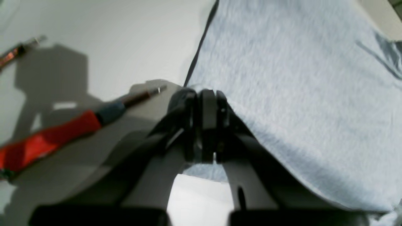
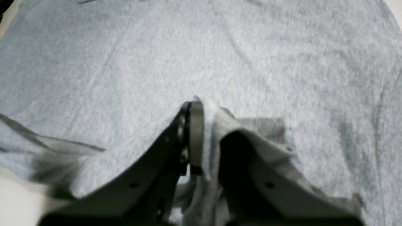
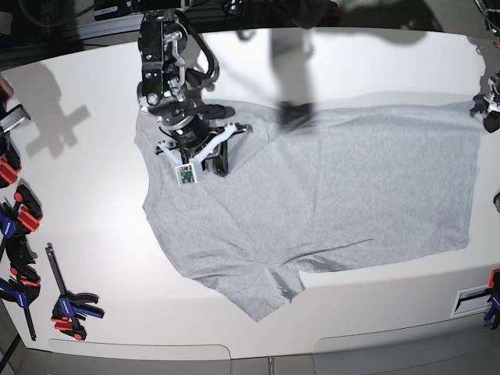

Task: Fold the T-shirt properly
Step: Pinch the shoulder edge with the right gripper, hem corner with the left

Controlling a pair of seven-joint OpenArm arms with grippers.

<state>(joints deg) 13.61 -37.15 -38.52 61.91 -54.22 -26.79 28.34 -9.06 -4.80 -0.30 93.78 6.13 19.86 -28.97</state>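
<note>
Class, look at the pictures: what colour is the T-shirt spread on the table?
Light heather grey, plain on the side showing. The T-shirt shows best in the base view.

You are looking at a brightly lit scene: overhead light is washing the white bench (image 3: pixel 101 148) almost to glare, and it is throwing soft grey arm shadows at the bench's far left and across the T-shirt (image 3: pixel 351 187) near the top centre. The base view is bending straight edges toward its corners and darkening there. Both wrist views are running soft; in the left wrist view the left hand (image 1: pixel 204 125) and the red-handled clamp (image 1: pixel 53 138) are blurring, while a blocky shadow is falling on the bench behind. In the right wrist view the right hand (image 2: pixel 201 141) is looking dark and unfocused.
</note>
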